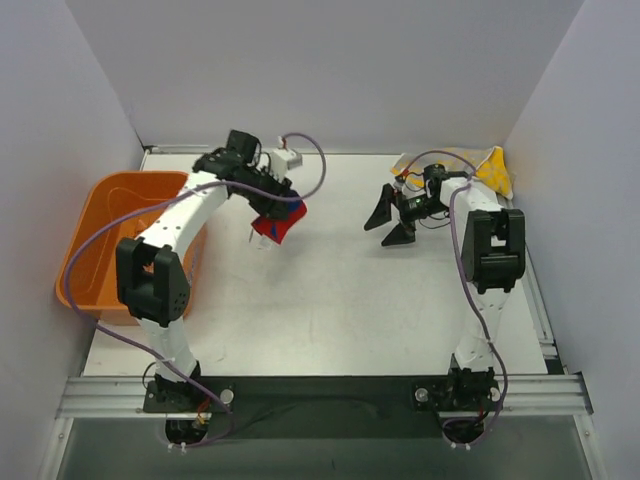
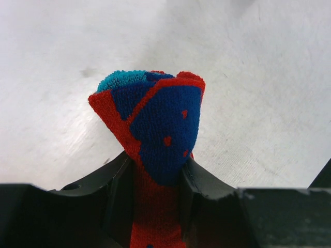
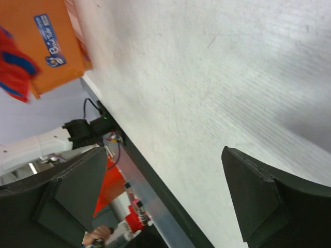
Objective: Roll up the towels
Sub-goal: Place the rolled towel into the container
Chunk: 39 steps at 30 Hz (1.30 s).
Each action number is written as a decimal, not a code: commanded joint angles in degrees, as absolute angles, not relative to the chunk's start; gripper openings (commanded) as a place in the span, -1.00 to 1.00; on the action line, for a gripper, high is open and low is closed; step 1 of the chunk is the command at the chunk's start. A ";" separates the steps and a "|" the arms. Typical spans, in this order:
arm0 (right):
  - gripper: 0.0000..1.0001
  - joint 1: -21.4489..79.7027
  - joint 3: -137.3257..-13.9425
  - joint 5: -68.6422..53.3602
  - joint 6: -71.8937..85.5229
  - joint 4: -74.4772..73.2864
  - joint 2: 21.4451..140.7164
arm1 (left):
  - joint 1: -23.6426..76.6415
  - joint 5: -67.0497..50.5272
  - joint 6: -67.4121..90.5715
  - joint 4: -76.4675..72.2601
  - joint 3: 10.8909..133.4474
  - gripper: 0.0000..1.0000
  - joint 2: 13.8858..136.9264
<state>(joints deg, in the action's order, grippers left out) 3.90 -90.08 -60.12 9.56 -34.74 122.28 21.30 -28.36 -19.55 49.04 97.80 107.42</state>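
At the far left of the tabletop (image 1: 330,300) sits an orange tub (image 1: 100,240). Just right of it, the left end effector (image 2: 155,173) is clamped on the red and turquoise towel (image 1: 280,227), which is bunched into a tight bundle between its fingers, over the white surface. Right of centre, the right end effector (image 1: 391,226) hovers with fingers spread wide, holding nothing. The yellow towel (image 1: 487,166) lies crumpled in the far right corner. The first towel looks already rolled. The next move probably calls for setting it down, perhaps in the tub, then reaching for the yellow one.
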 commanded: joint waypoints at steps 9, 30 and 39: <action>1.00 1.23 -87.37 -50.81 -10.18 -49.47 112.42 | -7.36 -32.36 -10.28 54.49 109.16 -1.00 94.84; 1.00 5.89 -97.20 -34.73 -20.30 -58.18 107.40 | -21.54 -16.44 -3.96 45.10 93.87 -1.00 98.70; 1.00 6.68 -102.57 -31.82 -19.51 -59.76 109.33 | -15.82 -13.89 -5.36 40.78 93.96 -1.00 108.54</action>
